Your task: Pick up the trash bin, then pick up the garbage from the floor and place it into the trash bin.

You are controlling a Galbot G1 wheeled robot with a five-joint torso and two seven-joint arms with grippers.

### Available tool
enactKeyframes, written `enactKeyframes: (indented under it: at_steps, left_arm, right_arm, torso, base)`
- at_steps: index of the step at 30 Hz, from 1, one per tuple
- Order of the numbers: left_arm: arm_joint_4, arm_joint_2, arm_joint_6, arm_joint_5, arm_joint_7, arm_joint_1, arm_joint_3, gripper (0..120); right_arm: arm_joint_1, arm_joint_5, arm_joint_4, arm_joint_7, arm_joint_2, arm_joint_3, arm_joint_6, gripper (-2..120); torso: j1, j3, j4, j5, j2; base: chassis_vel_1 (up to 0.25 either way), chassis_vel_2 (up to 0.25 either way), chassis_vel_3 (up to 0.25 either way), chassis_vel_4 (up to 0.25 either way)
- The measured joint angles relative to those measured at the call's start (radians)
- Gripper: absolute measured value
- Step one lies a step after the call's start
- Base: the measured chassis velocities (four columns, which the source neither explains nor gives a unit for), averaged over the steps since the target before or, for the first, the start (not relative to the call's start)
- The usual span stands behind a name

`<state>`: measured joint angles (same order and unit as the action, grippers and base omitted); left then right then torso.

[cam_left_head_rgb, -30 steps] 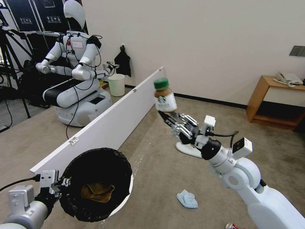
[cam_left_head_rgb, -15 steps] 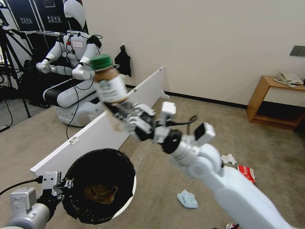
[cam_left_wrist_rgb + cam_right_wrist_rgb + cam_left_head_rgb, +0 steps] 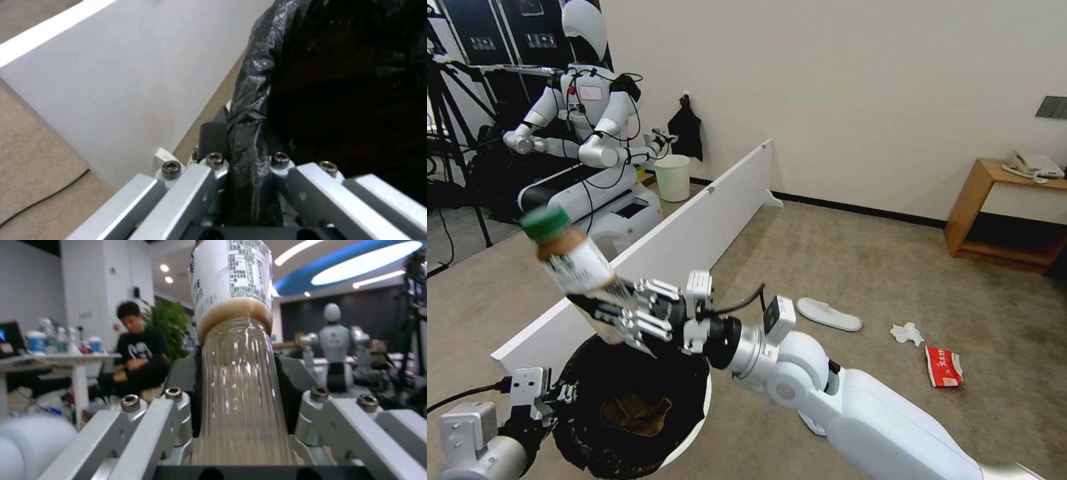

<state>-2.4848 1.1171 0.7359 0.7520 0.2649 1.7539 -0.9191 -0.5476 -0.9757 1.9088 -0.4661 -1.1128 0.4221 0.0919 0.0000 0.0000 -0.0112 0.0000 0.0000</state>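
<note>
The trash bin [image 3: 577, 440], lined with a black bag, hangs at the lower left of the head view, and crumpled brown paper [image 3: 639, 413] lies inside it. My left gripper [image 3: 554, 397] is shut on its bagged rim [image 3: 249, 133]. My right gripper [image 3: 602, 308] is shut on the lower end of a green-capped brown bottle [image 3: 570, 257], which tilts above the bin's far left edge. The right wrist view shows the bottle [image 3: 233, 340] clamped between the fingers. On the carpet lie a white slipper [image 3: 829, 313], a white tissue [image 3: 906, 332] and a red-white packet [image 3: 944, 365].
A long white partition board [image 3: 694, 233] stands just behind the bin. Beyond it are another white robot [image 3: 587, 133] and an unlined pale bin [image 3: 672, 177]. A wooden side table [image 3: 1000, 213] stands at the right wall. Open carpet lies to the right.
My right arm has swung left with the bottle, from mid-room to above the bin. It now covers the light-blue cloth on the floor. The bin has barely moved.
</note>
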Motion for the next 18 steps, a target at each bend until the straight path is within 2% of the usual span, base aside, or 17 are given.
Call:
enactKeyframes:
  at_steps: [6, 18]
  left_arm:
    - [-0.005, 0.000, 0.000, 0.008, 0.001, 0.002, -0.002, 3]
    - [-0.013, 0.001, -0.001, 0.019, 0.003, 0.006, -0.007, 3]
  right_arm:
    - [-0.040, 0.030, -0.008, -0.009, 0.044, 0.002, 0.003, 30]
    - [-0.054, 0.074, -0.033, -0.011, 0.057, 0.016, 0.014, 30]
  torso:
    - [0.000, 0.000, 0.0003, 0.0001, 0.000]
    - [0.000, 0.000, 0.0003, 0.0000, 0.000]
  base:
    - [0.000, 0.000, 0.000, 0.000]
    - [0.000, 0.000, 0.000, 0.000]
